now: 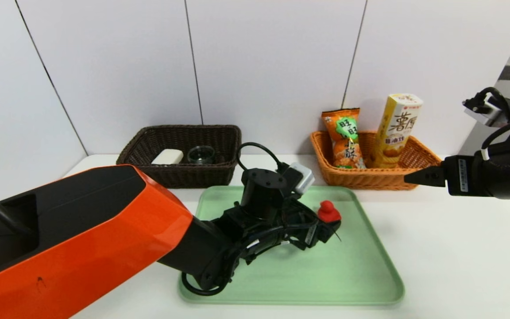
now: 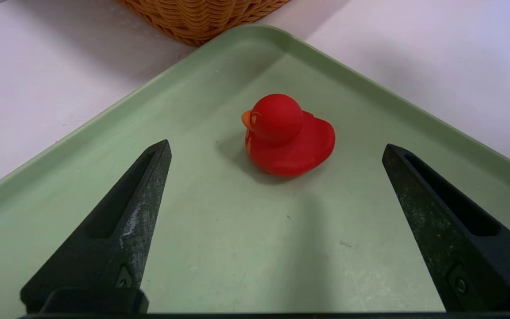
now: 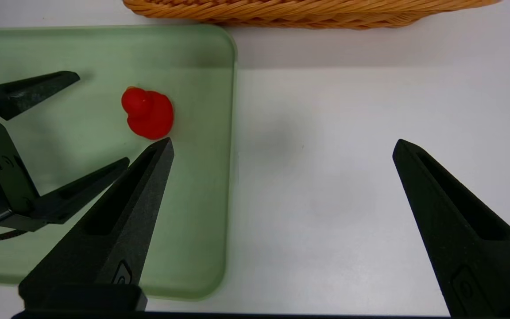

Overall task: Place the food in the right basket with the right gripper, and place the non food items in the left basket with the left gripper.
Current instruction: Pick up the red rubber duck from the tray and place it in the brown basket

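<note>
In the head view, the left arm is slanting from lower left to centre, its left gripper (image 2: 276, 142) spreading empty fingers wide near the red duck (image 2: 288, 137), right of centre on the tray (image 1: 326, 274); in the left wrist view the duck's beak is pointing left, its long axis slanting slightly down rightward; the right gripper (image 3: 284, 139) is hovering at the head view's right, fingers wide and empty
</note>
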Controlling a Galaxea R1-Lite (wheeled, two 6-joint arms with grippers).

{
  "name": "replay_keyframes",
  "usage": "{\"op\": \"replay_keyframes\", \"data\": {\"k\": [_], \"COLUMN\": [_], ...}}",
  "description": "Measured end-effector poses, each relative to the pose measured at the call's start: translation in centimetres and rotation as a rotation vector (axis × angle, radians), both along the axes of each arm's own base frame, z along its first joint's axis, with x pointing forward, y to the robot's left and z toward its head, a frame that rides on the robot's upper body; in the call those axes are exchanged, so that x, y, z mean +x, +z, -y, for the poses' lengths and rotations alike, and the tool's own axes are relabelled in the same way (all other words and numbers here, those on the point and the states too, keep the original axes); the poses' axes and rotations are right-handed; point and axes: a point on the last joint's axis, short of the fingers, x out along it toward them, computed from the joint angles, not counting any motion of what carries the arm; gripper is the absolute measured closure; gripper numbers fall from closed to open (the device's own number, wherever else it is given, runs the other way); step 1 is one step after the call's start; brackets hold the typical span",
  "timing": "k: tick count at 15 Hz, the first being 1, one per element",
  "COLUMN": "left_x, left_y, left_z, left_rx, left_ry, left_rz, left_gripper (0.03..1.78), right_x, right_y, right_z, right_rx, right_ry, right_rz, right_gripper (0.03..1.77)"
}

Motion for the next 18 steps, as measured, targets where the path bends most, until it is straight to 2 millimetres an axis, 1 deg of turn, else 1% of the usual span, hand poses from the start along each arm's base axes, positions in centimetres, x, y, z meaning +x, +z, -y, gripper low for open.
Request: {"op": "replay_keyframes", "data": {"k": [4,10,18], "left_x": [0.2,0.6,1.2], "left_y": [-0.5,-1.2,-1.2], "left_z": [0.9,1.5,2.7], "left_rx": [-0.003,-0.009,0.001], "left_ry": [-0.024,-0.060,-0.086], "left_rz": [-0.005,-0.019,-0.035], "left_gripper": [0.12,0.12,0.12], "right_x": [0.4,0.6,0.7], "right_y": [-0.2,-0.5,-0.5], "right_z": [-0.1,-0.1,-0.1], "right_rx": [-0.005,-0.005,-0.006], "right_ry": [0.002,-0.001,-0.005], "right_rz": [-0.009,-0.020,-0.022], "right_gripper": [0.09,0.09,0.09]}}
